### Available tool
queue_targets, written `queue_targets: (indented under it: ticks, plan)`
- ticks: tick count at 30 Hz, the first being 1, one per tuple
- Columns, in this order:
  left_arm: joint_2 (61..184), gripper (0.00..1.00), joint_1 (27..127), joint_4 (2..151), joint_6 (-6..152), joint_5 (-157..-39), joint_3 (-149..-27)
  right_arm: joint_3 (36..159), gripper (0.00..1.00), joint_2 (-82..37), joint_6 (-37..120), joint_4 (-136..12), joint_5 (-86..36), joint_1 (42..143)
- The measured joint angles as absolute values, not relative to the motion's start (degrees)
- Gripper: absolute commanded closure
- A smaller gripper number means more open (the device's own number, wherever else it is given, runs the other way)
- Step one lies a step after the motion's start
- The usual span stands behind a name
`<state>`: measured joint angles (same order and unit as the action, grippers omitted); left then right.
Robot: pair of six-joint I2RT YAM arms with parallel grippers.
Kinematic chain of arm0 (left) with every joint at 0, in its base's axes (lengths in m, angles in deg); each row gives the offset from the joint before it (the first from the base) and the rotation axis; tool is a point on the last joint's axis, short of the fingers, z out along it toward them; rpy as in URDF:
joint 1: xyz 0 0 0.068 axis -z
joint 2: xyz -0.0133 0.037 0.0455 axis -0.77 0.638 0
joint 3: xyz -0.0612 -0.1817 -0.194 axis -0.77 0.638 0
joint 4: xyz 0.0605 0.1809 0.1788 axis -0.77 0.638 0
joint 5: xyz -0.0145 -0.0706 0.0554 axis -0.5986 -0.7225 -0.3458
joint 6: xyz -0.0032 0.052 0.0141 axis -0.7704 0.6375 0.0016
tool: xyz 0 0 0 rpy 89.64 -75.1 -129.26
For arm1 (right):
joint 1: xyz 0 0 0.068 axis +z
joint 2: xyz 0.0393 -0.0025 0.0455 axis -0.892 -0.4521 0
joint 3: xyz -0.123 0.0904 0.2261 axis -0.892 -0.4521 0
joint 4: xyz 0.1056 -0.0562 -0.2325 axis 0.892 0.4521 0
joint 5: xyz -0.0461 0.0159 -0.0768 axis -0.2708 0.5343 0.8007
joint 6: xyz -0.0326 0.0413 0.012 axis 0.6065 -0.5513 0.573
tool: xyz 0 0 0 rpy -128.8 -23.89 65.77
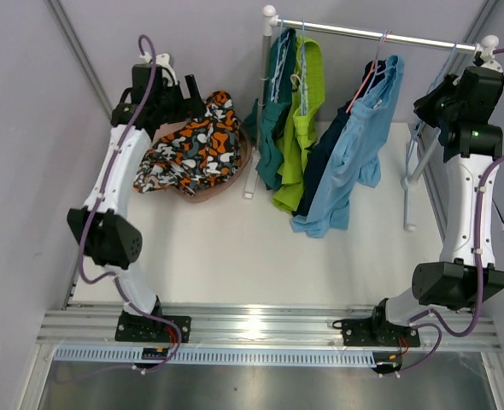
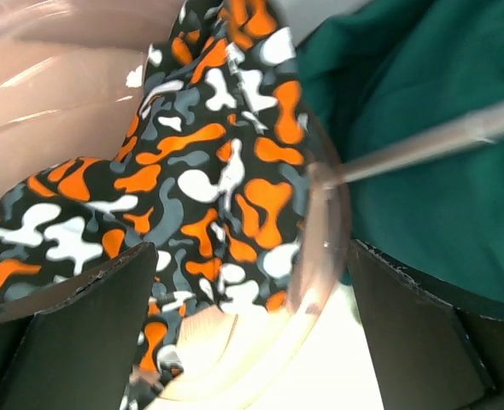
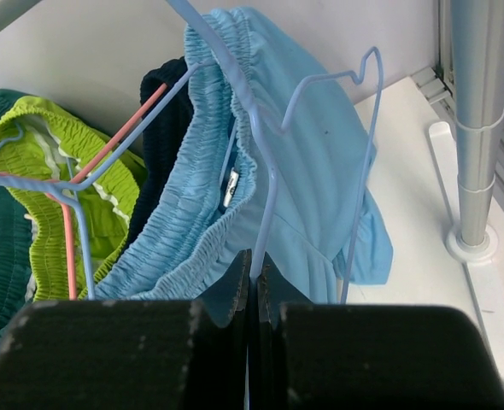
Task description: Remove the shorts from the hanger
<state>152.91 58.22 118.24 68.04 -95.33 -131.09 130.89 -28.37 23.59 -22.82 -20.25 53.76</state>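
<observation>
The right gripper [image 3: 254, 263] sits at the bottom centre of its wrist view with its two black fingers pressed together and no gap between them, nipping the lower run of a thin light blue wire hanger [image 3: 269, 213]. Behind that empty hanger, filling the middle of the frame, hang the light blue shorts [image 3: 312, 145], soft fabric with a gathered elastic waistband. To their left hang the navy shorts [image 3: 162, 94], then the lime green shorts [image 3: 64, 145] beside a pink wire hanger [image 3: 68, 248], and the teal shorts [image 3: 0, 256] at the left edge. In the top view all four hang from the silver rail [image 1: 380, 34] in the upper right.

The left gripper [image 2: 252, 256] is spread wide and holds nothing. It is poised above the orange, black, grey and white blotch-patterned shorts [image 2: 192, 188], which lie crumpled in a pinkish translucent basket [image 2: 325, 248] at the upper left of the top view.

The garments look light, limp and apt to slide, and the wire looks springy and free to swing on the rail. The thick ruched waistband seems the best place to take hold, since a pinch there gathers several layers, whereas a loose leg hem would likely just stretch and drag the hanger along
</observation>
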Motion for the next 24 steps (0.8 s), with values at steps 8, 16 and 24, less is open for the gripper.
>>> queue_targets:
  ticks: [8,16,24]
  plan:
    - [131.40,0.01,58.26,112.75,68.06,-97.19,-120.84,128.86,0.33,-28.02,23.56,-24.65,-20.32,53.21]
    - [127.03,0.01,58.74,111.09,68.21,-98.09,-115.48,126.43,0.00,-27.39,24.18,-21.79,-19.49,52.88]
    - [124.63,0.01,60.20,112.64,68.80,-97.61,-111.44,126.69,0.01,-19.24,23.63,-18.38,-15.09,52.91]
